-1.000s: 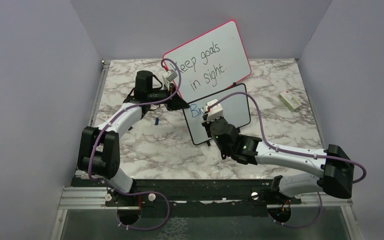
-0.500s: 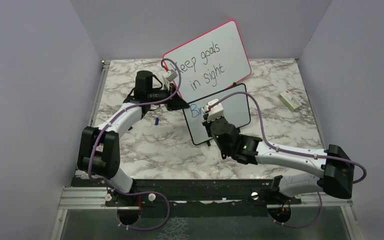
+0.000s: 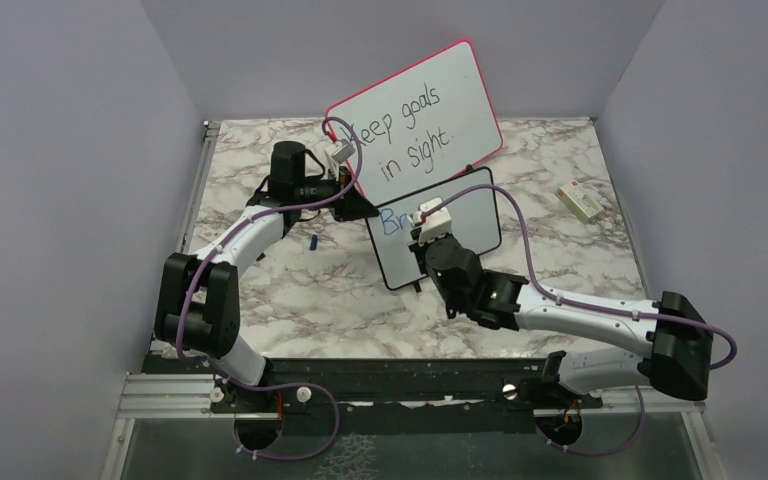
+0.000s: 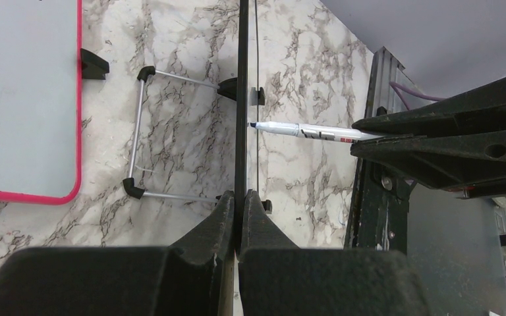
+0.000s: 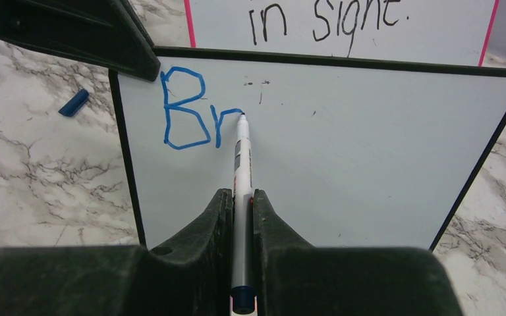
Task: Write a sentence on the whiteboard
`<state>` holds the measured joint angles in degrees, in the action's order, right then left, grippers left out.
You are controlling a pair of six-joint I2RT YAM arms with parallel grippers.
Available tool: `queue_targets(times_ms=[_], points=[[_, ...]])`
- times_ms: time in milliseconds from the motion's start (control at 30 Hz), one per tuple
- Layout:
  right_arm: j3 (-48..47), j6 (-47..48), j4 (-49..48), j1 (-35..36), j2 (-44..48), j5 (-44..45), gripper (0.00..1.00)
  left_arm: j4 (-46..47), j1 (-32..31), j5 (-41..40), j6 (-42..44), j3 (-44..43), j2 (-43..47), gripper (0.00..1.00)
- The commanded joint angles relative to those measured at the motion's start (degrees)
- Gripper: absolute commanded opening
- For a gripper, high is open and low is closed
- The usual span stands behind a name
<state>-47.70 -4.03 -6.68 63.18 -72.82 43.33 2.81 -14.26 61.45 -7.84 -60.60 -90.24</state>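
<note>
The black-framed whiteboard [image 3: 465, 215] stands tilted at mid-table; in the left wrist view it shows edge-on [image 4: 242, 99]. My left gripper [image 4: 238, 197] is shut on its left edge, which in the top view is near the board's upper left corner [image 3: 360, 208]. My right gripper [image 5: 242, 195] is shut on a white marker [image 5: 242, 158]. The marker's tip touches the board at the end of the blue letters "Br", the sentence [image 5: 188, 108], written at the board's upper left [image 3: 392, 222]. The marker [image 4: 309, 131] also meets the board in the left wrist view.
A larger pink-framed board [image 3: 415, 115] with black writing leans behind on a wire stand [image 4: 135, 145]. A blue marker cap [image 3: 313, 242] lies on the marble left of the whiteboard. A small white block [image 3: 580, 200] sits at the right. Grey walls close three sides.
My right gripper has shifted slightly to the right along the whiteboard with the marker. The left arm and the board have not moved.
</note>
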Motion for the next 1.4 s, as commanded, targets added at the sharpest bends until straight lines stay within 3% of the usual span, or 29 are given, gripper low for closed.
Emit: queue_targets(times_ms=[0,1367], points=[[1.85,1.07,-3.32,-0.51,3.31,-1.24,0.01,-1.93,-0.42,1.73,0.27,0.92,0.09,0.00],[2.72,0.77,-2.61,-2.61,1.59,-0.62,0.01,-1.93,-0.42,1.78,0.19,0.93,-0.27,0.00]])
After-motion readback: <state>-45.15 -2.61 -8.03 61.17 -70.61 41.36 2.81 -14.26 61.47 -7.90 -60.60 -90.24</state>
